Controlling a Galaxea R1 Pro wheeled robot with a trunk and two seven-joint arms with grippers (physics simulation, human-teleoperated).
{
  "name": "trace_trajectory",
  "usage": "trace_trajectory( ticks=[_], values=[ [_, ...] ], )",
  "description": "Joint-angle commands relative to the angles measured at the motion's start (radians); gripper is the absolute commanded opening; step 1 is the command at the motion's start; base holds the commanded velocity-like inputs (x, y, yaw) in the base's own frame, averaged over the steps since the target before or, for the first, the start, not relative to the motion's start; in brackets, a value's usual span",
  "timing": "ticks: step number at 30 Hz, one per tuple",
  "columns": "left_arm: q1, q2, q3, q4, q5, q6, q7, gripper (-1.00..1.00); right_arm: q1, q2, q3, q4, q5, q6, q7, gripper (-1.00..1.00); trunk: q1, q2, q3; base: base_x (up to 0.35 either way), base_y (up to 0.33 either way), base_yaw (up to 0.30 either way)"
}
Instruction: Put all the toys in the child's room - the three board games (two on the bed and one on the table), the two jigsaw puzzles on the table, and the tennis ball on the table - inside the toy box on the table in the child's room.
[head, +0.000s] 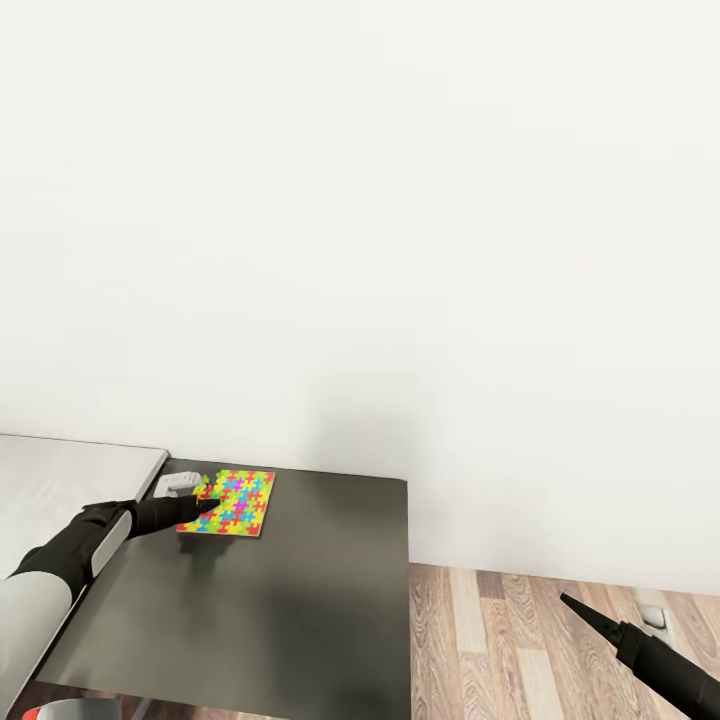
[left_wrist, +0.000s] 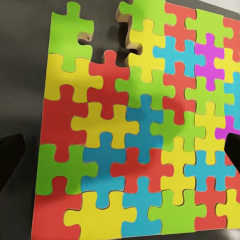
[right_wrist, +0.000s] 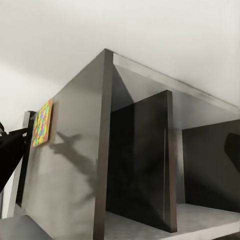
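One jigsaw puzzle (head: 229, 503) lies on one dark cabinet top (head: 300, 590); one pale desk top (head: 60, 480) adjoins it; one small white thing (head: 178, 487), too small to identify, sits beside the puzzle; two robot arms show, a left arm (head: 70, 555) and a right arm (head: 660, 660); one white wall (head: 400, 250); one strip of wood-plank floor (head: 520, 630); one small grey object (head: 652, 616) on the floor; two open cabinet compartments (right_wrist: 145, 165) show from the right wrist view.

Jigsaw puzzle (head: 230, 503): interlocking pieces in red, yellow, green, blue (a few magenta). Surface (head: 320, 580): dark grey, plain. Wall (head: 400, 250): white. Floor (head: 520, 640): brown wood planks.
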Motion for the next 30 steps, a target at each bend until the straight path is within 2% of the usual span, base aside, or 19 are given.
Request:
trace_trajectory(
  ticks=[1,20,30],
  values=[
    [-0.001,0.001,-0.005,-0.001,0.009,0.007,0.001,1.00,-0.001,0.000,0.000,0.000,-0.005,0.008,0.001,1.00,0.001,-0.002,-0.002,0.000,0.000,0.000],
    [-0.001,0.000,-0.009,0.000,0.008,0.008,0.001,1.00,-0.001,0.000,-0.001,0.000,-0.003,0.008,0.001,1.00,0.001,-0.002,-0.002,0.000,0.000,0.000],
    [-0.001,0.000,-0.010,0.000,0.010,0.008,-0.020,1.00,-0.001,0.000,-0.001,0.000,-0.001,0.008,0.001,1.00,0.001,-0.002,-0.002,0.000,0.000,0.000]
  ],
)
